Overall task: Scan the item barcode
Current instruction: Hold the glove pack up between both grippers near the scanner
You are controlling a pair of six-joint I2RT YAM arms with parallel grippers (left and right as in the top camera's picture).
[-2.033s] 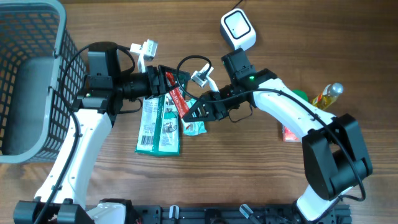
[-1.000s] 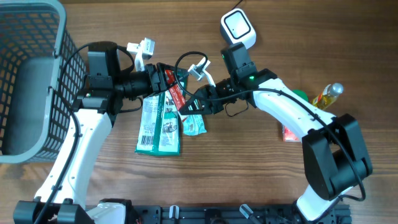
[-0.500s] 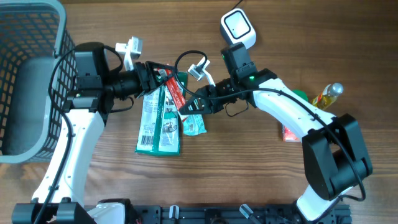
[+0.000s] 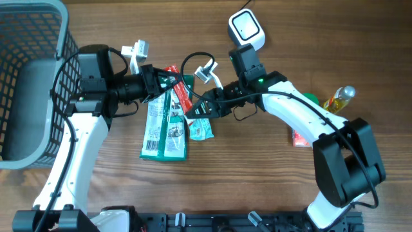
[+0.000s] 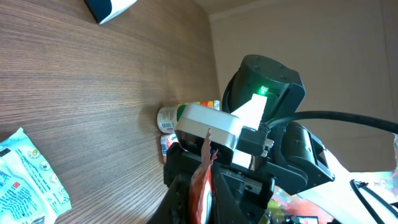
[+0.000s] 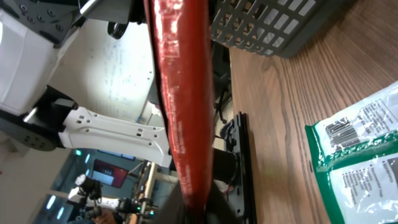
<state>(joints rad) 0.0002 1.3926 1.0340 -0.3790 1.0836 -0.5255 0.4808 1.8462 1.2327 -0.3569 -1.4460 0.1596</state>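
Note:
A long red packet (image 4: 181, 96) hangs above the table between the two arms. My left gripper (image 4: 166, 80) is shut on its upper end; the left wrist view shows the red packet (image 5: 203, 184) edge-on and pinched between the dark jaws of the left gripper (image 5: 202, 200). My right gripper (image 4: 194, 110) holds the lower end. In the right wrist view the red packet (image 6: 180, 93) runs up out of the right gripper (image 6: 196, 210), whose jaws sit tight against it. The white scanner (image 4: 246, 30) stands at the back, right of the packet.
A grey basket (image 4: 38, 29) fills the far left. One green packet (image 4: 164, 129) and a small teal one (image 4: 201, 131) lie flat under the arms. An oil bottle (image 4: 340, 98) and a small red item (image 4: 299, 137) lie on the right.
My left gripper, open around the packet's upper end a second ago, has shut on it after shifting slightly left. The right arm has stayed in place.

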